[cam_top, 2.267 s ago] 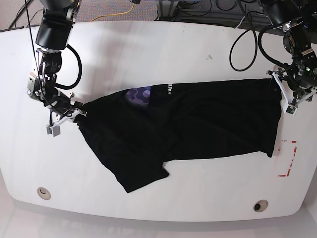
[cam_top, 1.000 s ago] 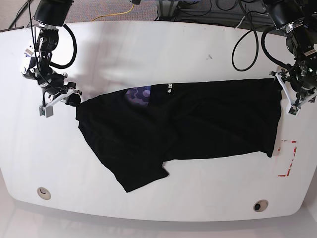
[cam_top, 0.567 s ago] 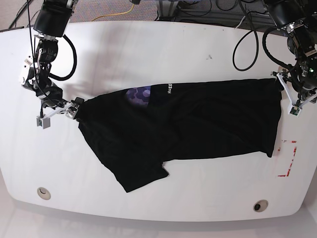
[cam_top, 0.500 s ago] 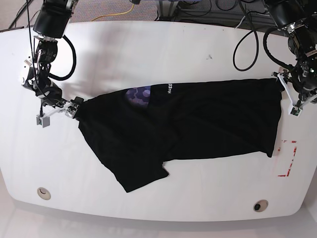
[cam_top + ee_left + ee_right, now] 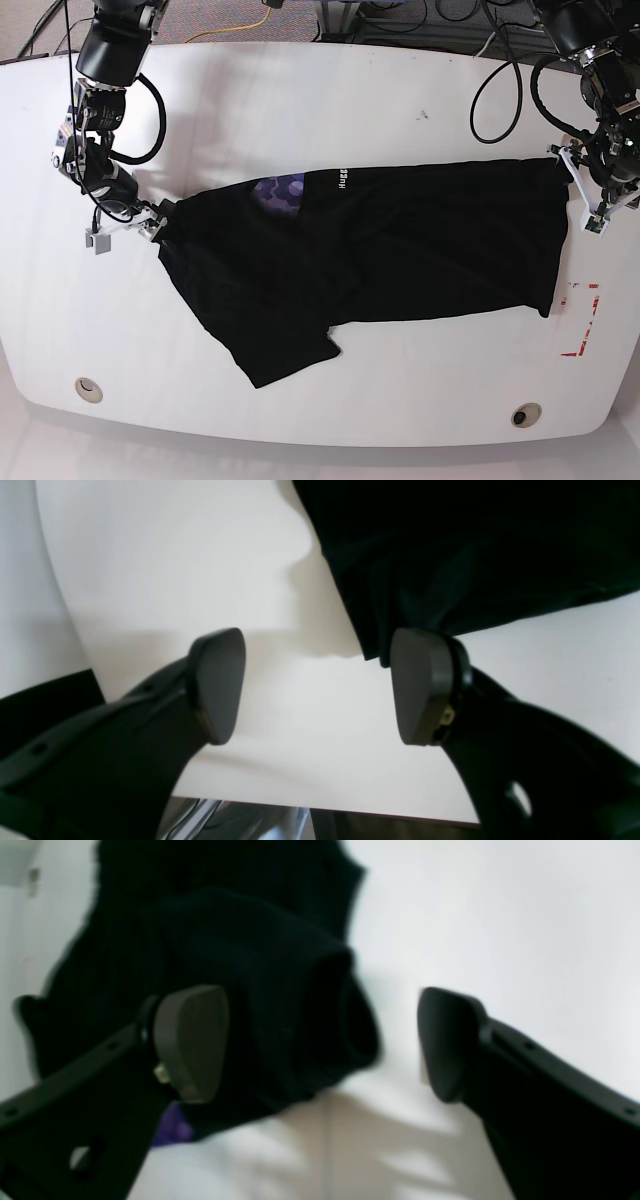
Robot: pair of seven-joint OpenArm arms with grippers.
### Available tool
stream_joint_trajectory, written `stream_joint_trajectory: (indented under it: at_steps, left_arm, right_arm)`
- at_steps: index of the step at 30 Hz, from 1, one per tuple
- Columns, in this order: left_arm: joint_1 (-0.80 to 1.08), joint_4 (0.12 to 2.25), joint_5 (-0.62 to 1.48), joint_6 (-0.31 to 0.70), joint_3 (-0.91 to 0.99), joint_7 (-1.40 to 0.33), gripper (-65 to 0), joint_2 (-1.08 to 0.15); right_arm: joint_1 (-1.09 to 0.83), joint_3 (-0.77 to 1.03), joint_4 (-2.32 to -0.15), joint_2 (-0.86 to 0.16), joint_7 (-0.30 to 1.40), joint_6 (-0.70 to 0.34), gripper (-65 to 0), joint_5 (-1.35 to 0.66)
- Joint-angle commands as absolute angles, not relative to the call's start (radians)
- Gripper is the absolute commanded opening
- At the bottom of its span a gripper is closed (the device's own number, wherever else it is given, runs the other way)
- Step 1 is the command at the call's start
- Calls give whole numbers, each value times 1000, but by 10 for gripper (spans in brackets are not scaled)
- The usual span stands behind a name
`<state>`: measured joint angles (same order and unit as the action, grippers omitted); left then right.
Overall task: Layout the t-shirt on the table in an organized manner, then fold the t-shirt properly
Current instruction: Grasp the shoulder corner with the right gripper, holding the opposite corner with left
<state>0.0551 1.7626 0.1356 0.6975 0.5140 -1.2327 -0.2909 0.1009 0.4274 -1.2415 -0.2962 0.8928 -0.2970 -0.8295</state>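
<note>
The right tool (image 5: 125, 232) stands spread at the black t-shirt (image 5: 370, 260)'s sleeve tip, about as high as a second ago, gripping nothing. The left tool (image 5: 590, 190) stays spread beside the hem corner. The shirt lies unchanged across the white counter (image 5: 300, 110).

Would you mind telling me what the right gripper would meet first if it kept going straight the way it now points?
Most likely the t-shirt: a bunched black fold sits between the open fingers of the right gripper, just ahead. Depth is unclear in this blurred wrist view.
</note>
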Motion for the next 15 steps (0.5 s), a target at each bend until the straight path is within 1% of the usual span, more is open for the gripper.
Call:
stream_joint_trajectory:
  at_steps: [1,3,4,6,9,10,13,15]
  left_arm:
    - [42,1779,140,698,518,-1219,-221,-308]
    - [42,1779,139,698,518,-1219,-221,-308]
    - [42,1779,139,698,518,-1219,-221,-308]
    - [42,1779,137,698,518,-1219,-221,-308]
    - [42,1779,137,698,521,-1219,-222,-308]
    - [42,1779,137,698,521,-1219,-222,-311]
    - [47,1781,140,698,521,-1219,-221,-337]
    - [48,1781,142,698,522,-1219,-218,-344]
  right_arm:
    - [113,426,-1237,-308,897,-295,-89,-843]
    - [113,426,-1237,-298,889,-295,-98,-846]
    - [113,426,-1237,-297,888,-295,-119,-846]
    - [113,426,-1237,-295,886,-295,-197,-846]
    - [113,426,-1237,-295,886,-295,-361,-846]
    - [114,426,-1237,-295,886,-295,-436,-846]
    - [114,424,-1237,-295,886,-295,-591,-846]
    - [114,423,-1237,-295,886,-295,-618,-846]
